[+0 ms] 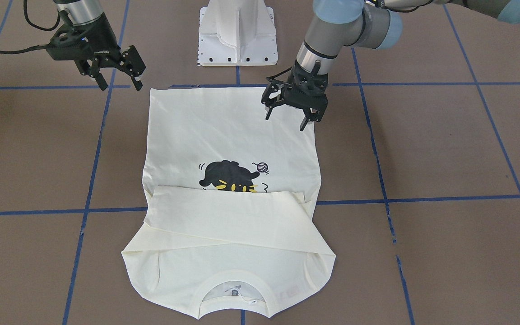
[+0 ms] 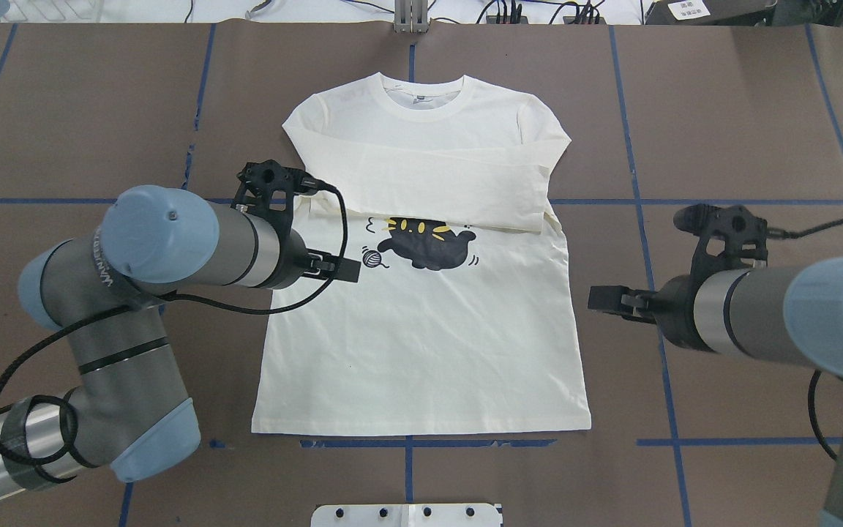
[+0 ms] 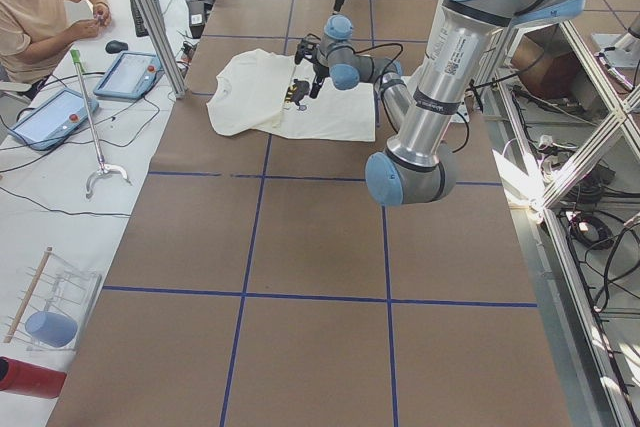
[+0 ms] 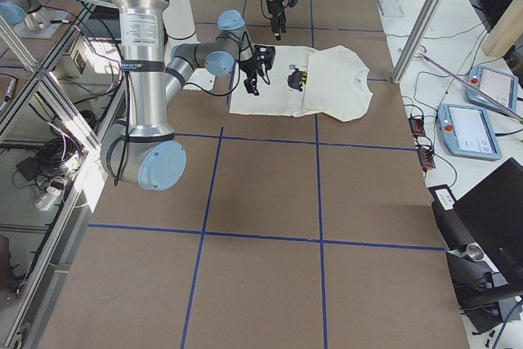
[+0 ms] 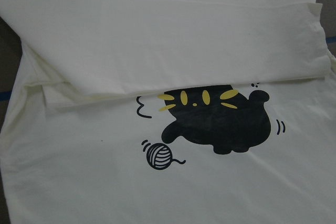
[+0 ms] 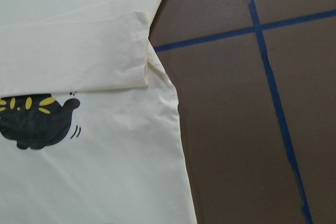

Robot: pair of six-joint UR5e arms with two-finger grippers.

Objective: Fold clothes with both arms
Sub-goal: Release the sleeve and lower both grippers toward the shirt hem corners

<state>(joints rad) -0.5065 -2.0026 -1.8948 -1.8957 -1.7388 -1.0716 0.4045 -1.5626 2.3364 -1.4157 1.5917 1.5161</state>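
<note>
A cream long-sleeved cotton T-shirt (image 2: 421, 351) lies flat, front up, on the brown counter (image 2: 743, 110). Both sleeves (image 2: 429, 172) are folded across the chest, half covering the black cat print (image 2: 429, 247). The black two-finger left hand (image 1: 285, 121) hovers, fingers apart, over one side edge; the right hand (image 1: 121, 85) hangs spread just beside the other.

Legible text: none.
Left arm (image 2: 173, 245): lettering (image 2: 104, 258) along the tube, too blurred to read.
T-shirt (image 2: 421, 351): neck label (image 2: 419, 96), too small to read.
</note>
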